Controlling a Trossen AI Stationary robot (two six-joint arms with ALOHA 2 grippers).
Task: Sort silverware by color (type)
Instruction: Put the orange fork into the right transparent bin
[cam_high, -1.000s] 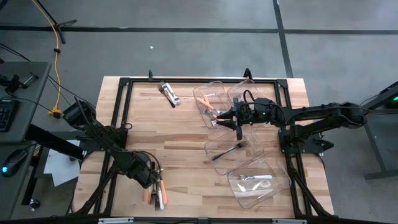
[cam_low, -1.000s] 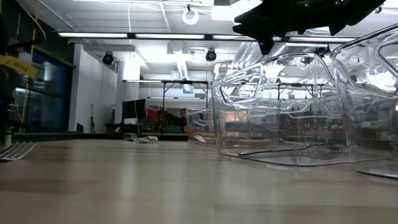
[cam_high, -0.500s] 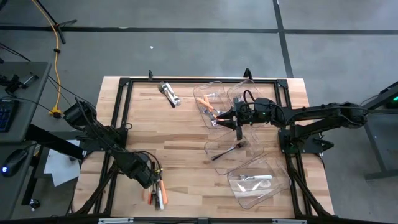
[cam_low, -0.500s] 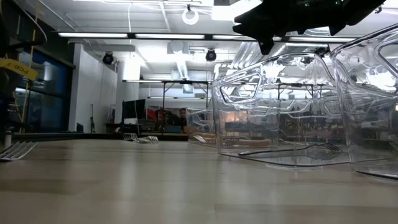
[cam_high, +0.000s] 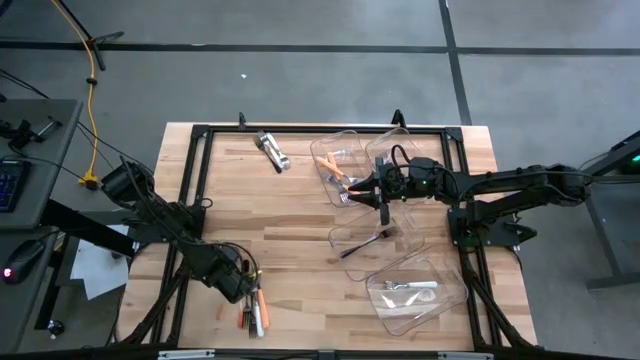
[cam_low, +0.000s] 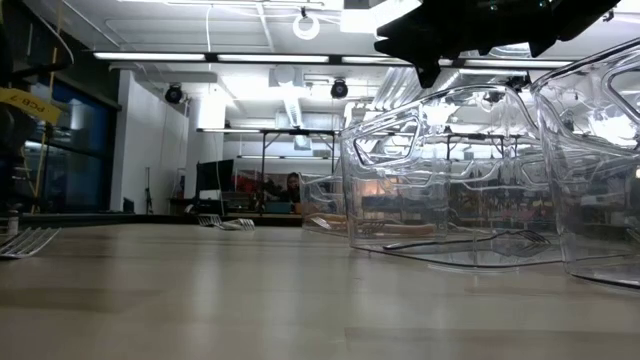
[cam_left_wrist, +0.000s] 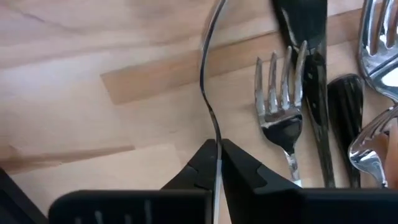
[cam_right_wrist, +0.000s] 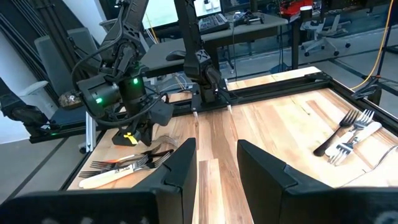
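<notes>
High view: we see our left gripper (cam_high: 243, 290) down at the loose cutlery pile (cam_high: 254, 313) near the table's front edge, while our right gripper (cam_high: 383, 207) hangs over the clear bins (cam_high: 440, 300), likely waiting.

Left wrist view: our jaws are pinched together on a thin piece of silverware seen edge-on (cam_left_wrist: 211, 106), probably to lift it; a fork (cam_left_wrist: 281, 115) lies just beside them.

Right wrist view: our fingers (cam_right_wrist: 180, 165) stand apart, holding nothing.
</notes>
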